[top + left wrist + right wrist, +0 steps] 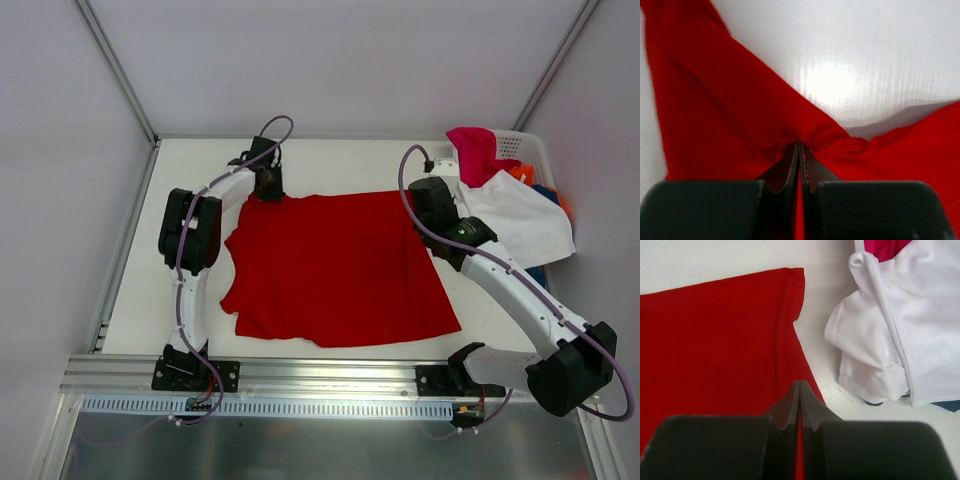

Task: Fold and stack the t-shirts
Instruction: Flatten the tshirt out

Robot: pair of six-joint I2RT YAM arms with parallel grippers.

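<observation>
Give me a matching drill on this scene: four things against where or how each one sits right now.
1 red t-shirt
2 white t-shirt
3 magenta t-shirt
4 left pincer

A poking up out of the basket
B shut on the red t-shirt's far corner
C spread out on the table
D spilling from the basket onto the table

Pairs: 1-C, 2-D, 3-A, 4-B

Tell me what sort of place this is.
Probably a robotics lab test cell, not a home: a white table boxed in by blank walls, a left arm and a right arm bolted to a metal rail, and a red t-shirt spread beside a basket of clothes.
</observation>
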